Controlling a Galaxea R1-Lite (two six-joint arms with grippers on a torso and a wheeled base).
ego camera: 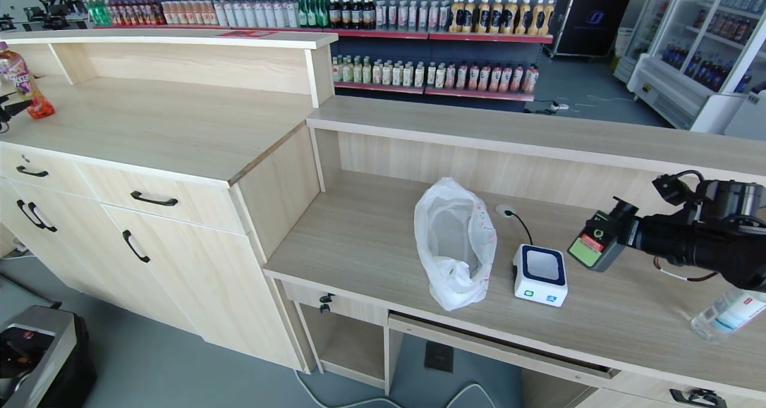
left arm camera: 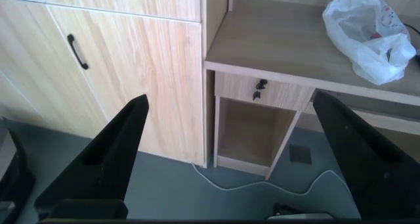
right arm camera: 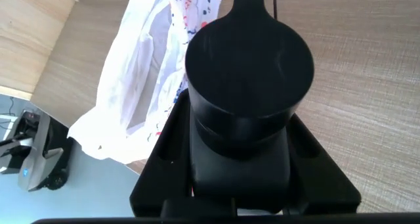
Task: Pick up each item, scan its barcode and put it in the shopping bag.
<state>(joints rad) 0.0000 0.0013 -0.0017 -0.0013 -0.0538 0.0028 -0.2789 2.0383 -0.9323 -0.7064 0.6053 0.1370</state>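
The dark item [ego camera: 589, 243] hangs in the air above the lower counter [ego camera: 359, 240], just to the right of the scanner [ego camera: 540, 274] and not touching it or the wood. Its long axis runs nearly level, from the right gripper [ego camera: 625, 231] toward the robot's left. The end face, with a green and red label, is turned toward the scanner and tipped a little downward. The right gripper is clenched on the item's rear part. In the right wrist view its two fingers [right arm camera: 164, 165] flank the black body of the item [right arm camera: 248, 73], with the shopping bag [right arm camera: 151, 73] beyond it. The bag [ego camera: 455, 252] lies on the counter just left of the scanner, white and crumpled. Its mouth gapes toward the front edge and its bottom slightly overhangs that edge. A black cable [ego camera: 520, 219] runs from the scanner back to a grommet in the counter. There is bare wood between the bag and the tall cabinet side on the left, and more under and in front of the held item. A clear water bottle [ego camera: 727, 315] lies on its side near the counter's right end. A drink bottle [ego camera: 21, 82] stands on the higher counter far to the left. The left gripper [left arm camera: 230, 99] is spread wide and grips nothing. It hangs over the floor in front of the cabinet doors, well apart from the bag [left arm camera: 371, 33].
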